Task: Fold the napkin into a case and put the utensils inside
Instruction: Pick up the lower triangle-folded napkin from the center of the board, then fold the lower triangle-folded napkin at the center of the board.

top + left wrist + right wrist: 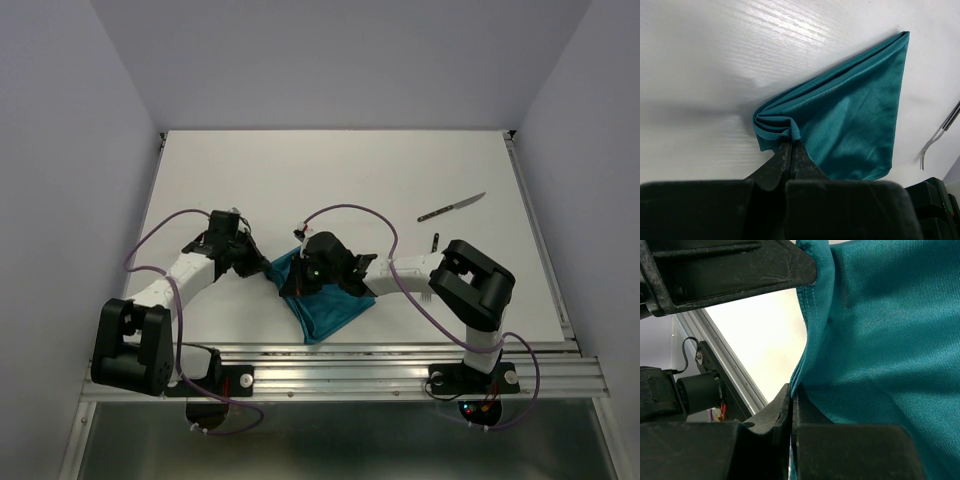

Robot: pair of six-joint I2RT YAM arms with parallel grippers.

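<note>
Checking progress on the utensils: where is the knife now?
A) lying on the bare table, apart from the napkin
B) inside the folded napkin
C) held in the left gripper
A: the knife lies by itself on the table, toward the far right, clearly apart from the teal napkin near the front edge.

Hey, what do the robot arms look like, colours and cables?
The left arm and right arm match: white links, bulky black joints and bases, a purple cable looping along each. The left pincer and right pincer are black, with flat tapered fingers.
</note>
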